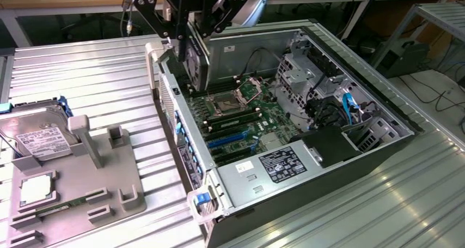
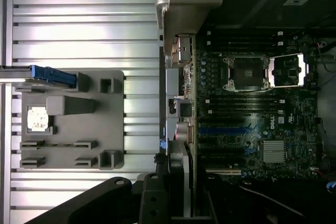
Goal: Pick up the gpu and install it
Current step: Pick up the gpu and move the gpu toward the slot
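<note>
The gripper (image 1: 187, 25) has its fingers clamped on the gpu (image 1: 195, 60), a dark card that hangs straight down from them, its long axis seemingly near upright. The card sits above the open computer case (image 1: 378, 112), just inside the case's rear wall and over the motherboard (image 1: 243, 114). The blue expansion slots (image 1: 231, 140) lie farther along that wall, apart from the card.

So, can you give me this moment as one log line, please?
pincer: shut on gpu | gpu: upright, over open computer case | install: not yet in slot | hard drive: on grey fixture
</note>
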Tool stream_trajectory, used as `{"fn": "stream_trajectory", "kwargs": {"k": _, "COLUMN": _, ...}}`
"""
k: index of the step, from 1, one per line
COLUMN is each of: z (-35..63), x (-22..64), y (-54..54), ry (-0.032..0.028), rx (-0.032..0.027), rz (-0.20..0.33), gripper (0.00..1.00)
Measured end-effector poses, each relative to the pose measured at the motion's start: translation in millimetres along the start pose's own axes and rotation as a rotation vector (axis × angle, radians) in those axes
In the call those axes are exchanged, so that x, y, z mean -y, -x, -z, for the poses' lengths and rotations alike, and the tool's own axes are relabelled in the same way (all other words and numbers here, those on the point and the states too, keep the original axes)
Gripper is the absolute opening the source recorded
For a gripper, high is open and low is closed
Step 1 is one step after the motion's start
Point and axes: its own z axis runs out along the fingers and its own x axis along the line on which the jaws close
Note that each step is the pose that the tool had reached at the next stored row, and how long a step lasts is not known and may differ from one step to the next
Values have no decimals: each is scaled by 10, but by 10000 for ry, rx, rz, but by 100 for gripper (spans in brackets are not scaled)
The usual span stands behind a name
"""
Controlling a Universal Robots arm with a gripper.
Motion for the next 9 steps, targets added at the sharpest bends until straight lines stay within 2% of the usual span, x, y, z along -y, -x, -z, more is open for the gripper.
{"fn": "stream_trajectory", "kwargs": {"k": 9, "z": -21, "x": 2, "y": 136, "ry": 0, "rx": 4, "rz": 26, "gripper": 29}}
